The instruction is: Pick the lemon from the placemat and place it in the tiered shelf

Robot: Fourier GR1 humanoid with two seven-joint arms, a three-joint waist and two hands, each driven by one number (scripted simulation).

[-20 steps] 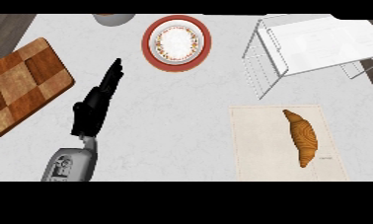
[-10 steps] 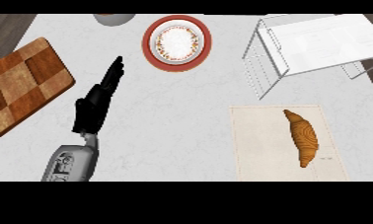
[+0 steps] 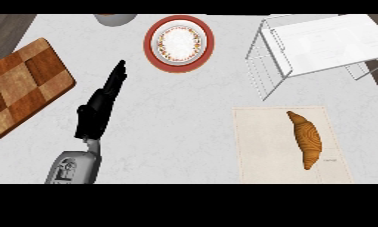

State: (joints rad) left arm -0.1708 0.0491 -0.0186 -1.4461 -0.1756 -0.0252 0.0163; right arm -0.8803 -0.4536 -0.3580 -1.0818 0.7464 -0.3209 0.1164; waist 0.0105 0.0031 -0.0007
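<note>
A golden-brown croissant [image 3: 306, 138] lies lengthwise on a pale beige placemat [image 3: 262, 161] at the counter's lower right, its pointed ends toward the near and far edges. Beyond the mat stands the white wire tiered shelf [image 3: 325, 45], its flat top tier bare.

No text, label, brand, number or sign can be read anywhere in the head view. The beige rectangular placemat [image 3: 258, 166] carries a small dark mark near its lower right corner, beside the tip of the brown croissant [image 3: 306, 138], but it is too small to make out. The grey forearm casing [image 3: 72, 167] at the lower left shows dark patterned patches that form no legible characters.
</note>
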